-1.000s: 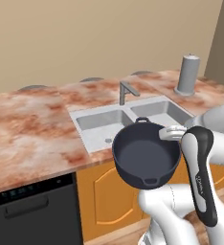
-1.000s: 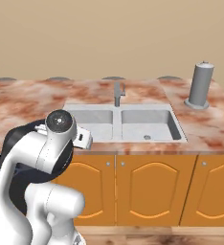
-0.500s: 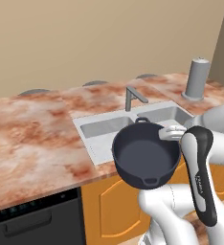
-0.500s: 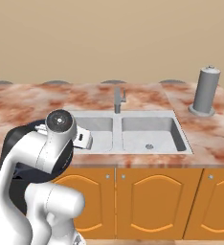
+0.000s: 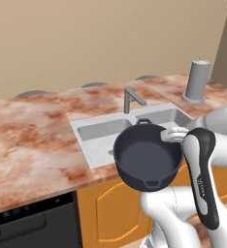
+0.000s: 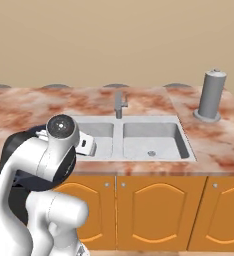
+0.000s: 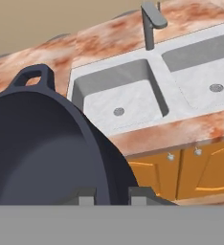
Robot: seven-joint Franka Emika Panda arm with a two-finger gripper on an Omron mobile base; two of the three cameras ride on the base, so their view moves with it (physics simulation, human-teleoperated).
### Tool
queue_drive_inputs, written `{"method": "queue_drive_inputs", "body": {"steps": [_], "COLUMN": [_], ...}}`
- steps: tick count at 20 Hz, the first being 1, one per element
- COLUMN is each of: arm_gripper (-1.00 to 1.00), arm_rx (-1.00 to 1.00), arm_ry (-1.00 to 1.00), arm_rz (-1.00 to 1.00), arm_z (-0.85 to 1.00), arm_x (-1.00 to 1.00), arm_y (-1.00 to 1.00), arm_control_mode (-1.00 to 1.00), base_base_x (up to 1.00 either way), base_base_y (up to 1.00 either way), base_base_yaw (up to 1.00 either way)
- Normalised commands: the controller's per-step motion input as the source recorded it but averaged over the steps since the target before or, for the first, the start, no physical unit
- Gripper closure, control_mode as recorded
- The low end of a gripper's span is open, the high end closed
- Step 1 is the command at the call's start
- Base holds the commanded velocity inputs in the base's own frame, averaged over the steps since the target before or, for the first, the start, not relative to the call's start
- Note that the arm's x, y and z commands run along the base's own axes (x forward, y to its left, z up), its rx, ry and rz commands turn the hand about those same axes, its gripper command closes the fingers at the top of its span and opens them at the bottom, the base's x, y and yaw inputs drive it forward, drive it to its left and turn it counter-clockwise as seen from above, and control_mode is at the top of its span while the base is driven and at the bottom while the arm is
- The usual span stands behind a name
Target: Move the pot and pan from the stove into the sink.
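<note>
The pot is being held by its rim in the closed gripper, in the air before the sink. It should be kept level while being carried forward over a basin.

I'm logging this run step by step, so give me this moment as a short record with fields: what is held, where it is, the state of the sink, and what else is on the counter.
held item: the pot, dark blue-grey, empty, gripped at its rim
gripper: gripper shut on the pot's wall, one of the fingers inside it
pot position: lifted, in front of the counter edge, not yet over the sink
sink: sink, both basins empty
faucet: faucet at the rear middle
other item: grey cylinder upright on the counter right of the sink
</note>
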Motion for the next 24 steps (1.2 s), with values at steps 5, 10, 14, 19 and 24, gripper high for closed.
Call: {"method": "queue_drive_inputs", "body": {"steps": [5, 10, 14, 19, 24], "arm_gripper": [1.00, 1.00, 1.00, 1.00, 1.00], "arm_rx": [0.00, 0.00, 0.00, 0.00, 0.00], "arm_ry": [0.00, 0.00, 0.00, 0.00, 0.00], "arm_rz": [0.00, 0.00, 0.00, 0.00, 0.00], "arm_z": [0.00, 0.00, 0.00, 0.00, 0.00], "arm_x": [0.00, 0.00, 0.00, 0.00, 0.00], "arm_y": [0.00, 0.00, 0.00, 0.00, 0.00], "arm_control_mode": [1.00, 1.00, 1.00, 1.00, 1.00], "base_base_x": [0.30, 0.04, 0.43, 0.71, 0.55], "base_base_y": [-0.37, -0.04, 0.06, 0.02, 0.00], "base_base_yaw": [0.04, 0.01, -0.01, 0.00, 0.00]}}
